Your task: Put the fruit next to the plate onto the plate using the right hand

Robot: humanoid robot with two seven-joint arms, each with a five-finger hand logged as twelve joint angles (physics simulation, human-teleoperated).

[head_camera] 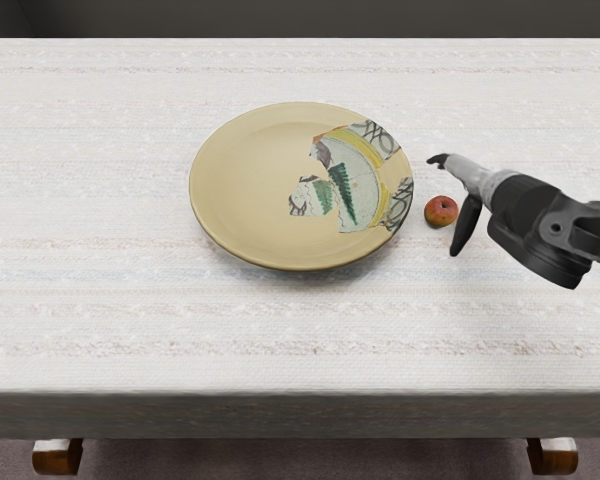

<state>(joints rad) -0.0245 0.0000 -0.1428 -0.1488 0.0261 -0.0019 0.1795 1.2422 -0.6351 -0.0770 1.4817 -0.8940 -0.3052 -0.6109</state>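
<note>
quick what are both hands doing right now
Right hand: open, beside the fruit, holding nothing.
Left hand: not in view.

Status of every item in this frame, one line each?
plate: flat on the table, nothing on it.
fruit: on the table just right of the plate's rim, not held.
right hand: open, fingers spread beside the fruit, no grasp.
</note>
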